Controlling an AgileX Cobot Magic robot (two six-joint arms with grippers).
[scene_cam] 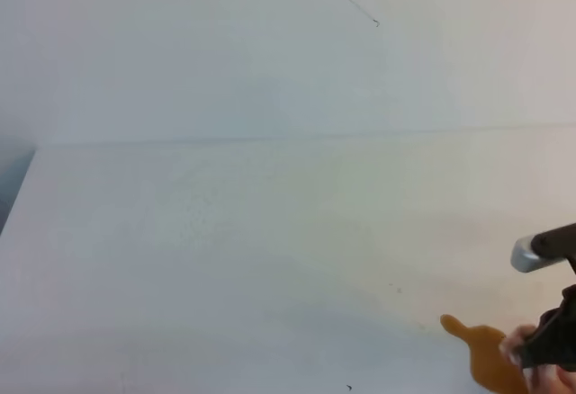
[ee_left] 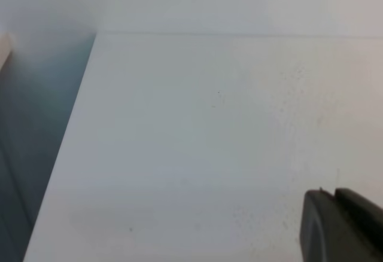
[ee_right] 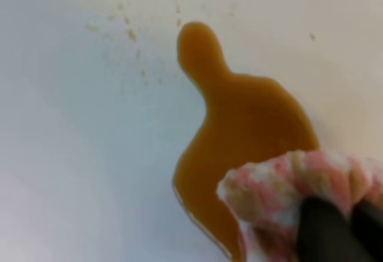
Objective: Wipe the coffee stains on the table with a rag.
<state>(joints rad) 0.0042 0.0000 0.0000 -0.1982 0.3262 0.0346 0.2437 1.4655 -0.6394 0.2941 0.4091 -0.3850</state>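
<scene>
Right gripper point(ee_right: 338, 229) at the near right corner of the table point(scene_cam: 270, 250), fingers closed on the rag point(ee_right: 287, 196) (pink-orange, white mottling). Rag sits on the near-right edge of the coffee stains point(ee_right: 239, 130), overlapping the puddle; whether it's pressed flat or just touching, can't tell. In the overhead view the same gripper point(scene_cam: 531, 353) is cut by the right frame edge, with bits of rag point(scene_cam: 515, 347) showing around the fingers.

Puddle point(scene_cam: 486, 353) is one amber blob, glossy, with a knobbed neck pointing far-left. Faint brown specks on the table just past the neck.

Left gripper point(ee_left: 341, 226): only dark finger tips show at the near right corner of its wrist view, close together, nothing visible between them (open or closed, can't tell). It's over bare table point(ee_left: 191, 142), with the table's left edge in sight.
</scene>
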